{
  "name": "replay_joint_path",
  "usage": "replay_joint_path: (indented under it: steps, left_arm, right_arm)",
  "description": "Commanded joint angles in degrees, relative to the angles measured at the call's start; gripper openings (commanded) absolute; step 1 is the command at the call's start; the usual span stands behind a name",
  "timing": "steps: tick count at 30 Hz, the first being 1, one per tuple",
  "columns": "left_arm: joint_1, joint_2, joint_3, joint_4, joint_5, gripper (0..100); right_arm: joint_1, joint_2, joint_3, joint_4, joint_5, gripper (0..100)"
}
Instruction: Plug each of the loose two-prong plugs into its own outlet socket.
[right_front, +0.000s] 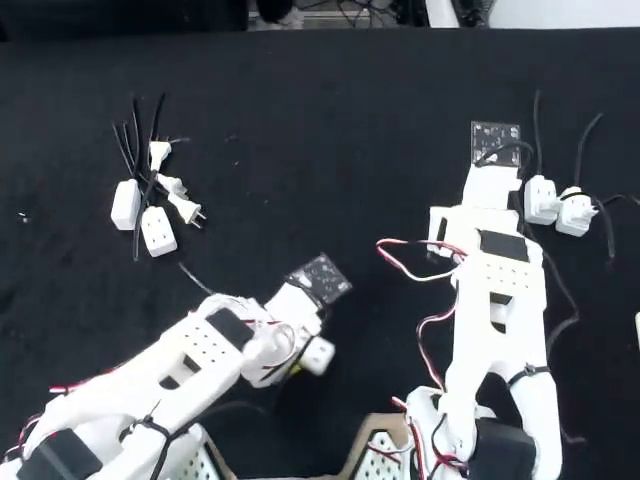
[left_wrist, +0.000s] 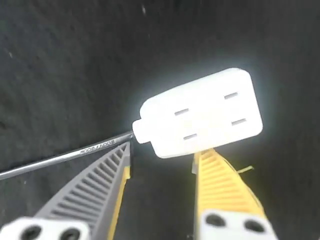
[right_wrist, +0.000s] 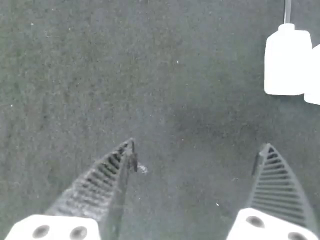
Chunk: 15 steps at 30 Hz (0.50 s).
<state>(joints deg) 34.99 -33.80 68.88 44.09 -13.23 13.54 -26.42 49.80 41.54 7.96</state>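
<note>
My left gripper (left_wrist: 164, 150) has its fingers parted, tips at the near edge of a white outlet socket (left_wrist: 200, 112) lying slots-up on the bench (right_front: 330, 130), nothing clamped. The right gripper (right_wrist: 199, 144) hangs wide open, empty. I judge no plug is picked yet; next I need a loose plug (right_front: 183, 205) from the pile, prongs aligned with those slots

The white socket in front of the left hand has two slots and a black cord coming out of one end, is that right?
Not quite: the white socket has four slots, not two, as the left wrist view shows. It does lie in front of the left hand, with a black cord coming out of one end.
</note>
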Motion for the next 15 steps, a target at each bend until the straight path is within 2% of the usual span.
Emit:
replay_joint_path:
  steps: [1,8,15]
  left_arm:
    - [-1.4,-1.0,0.7,-10.3,5.6,21]
    - [-11.1,8.4,-7.2,-14.6,13.1,21]
    - [-10.9,20.7,-14.9,-14.5,13.3,21]
  right_arm:
    - [1.0,-2.0,-3.5,-1.3,-0.5,35.7]
    - [1.0,-2.0,-3.4,-1.2,-0.5,35.7]
    - [1.0,-2.0,-3.4,-1.3,-0.5,35.7]
